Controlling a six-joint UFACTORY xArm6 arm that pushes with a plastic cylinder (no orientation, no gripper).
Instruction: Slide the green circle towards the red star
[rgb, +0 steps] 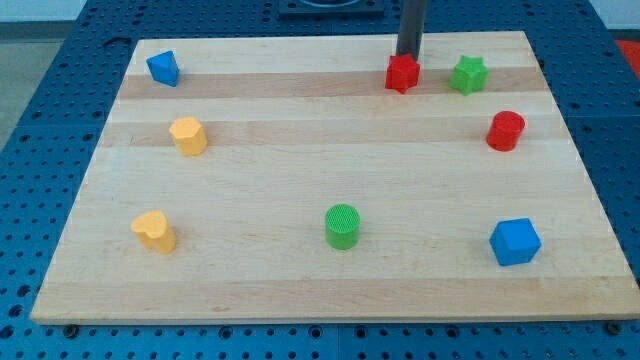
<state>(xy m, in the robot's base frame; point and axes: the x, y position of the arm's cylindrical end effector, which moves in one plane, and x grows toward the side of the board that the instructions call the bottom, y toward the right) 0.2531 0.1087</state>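
Green circle low on the board, my tip up by the red star

The green circle (342, 226) sits near the view's bottom, centre, well apart from the red star (402, 73) at the top. My tip (407, 56) is a bare rod holding nothing, touching the star's upper edge. A green star (468, 75) lies just beside the red star, on the wooden board (300, 130).

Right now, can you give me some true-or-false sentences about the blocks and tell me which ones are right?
1. My tip is right at the red star. True.
2. The green circle touches the red star. False: it sits far off, near the view's bottom.
3. A green star sits to the right of the red star. True.
4. There are three blue blocks. False: only two, a blue cube and a blue block.
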